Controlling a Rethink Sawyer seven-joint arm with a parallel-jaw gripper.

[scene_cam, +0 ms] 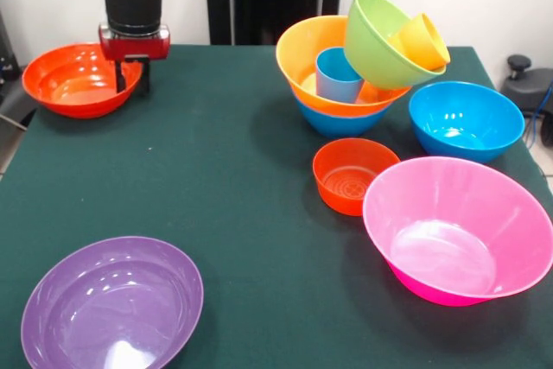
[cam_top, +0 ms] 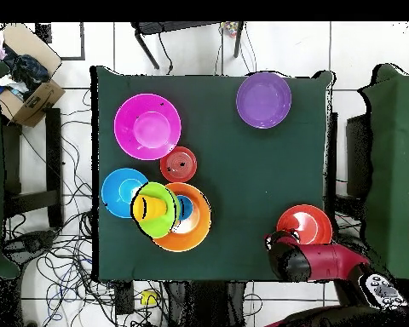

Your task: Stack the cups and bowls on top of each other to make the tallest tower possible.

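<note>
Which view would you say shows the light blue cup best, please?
The front view: the light blue cup stands upright inside the orange bowl, its side and rim visible. In the overhead view only part of its blue opening shows beside the tilted lime green bowl.

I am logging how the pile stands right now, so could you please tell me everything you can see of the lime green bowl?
The lime green bowl is glossy, plastic-looking, round and deep. It is tipped on its side, mouth facing the front view's right, resting in the orange bowl at the top of the tower. A yellow cup lies inside it, poking out of the mouth. A light blue cup stands just beside it in the orange bowl. The tool is far off, by the red-orange bowl.
</note>
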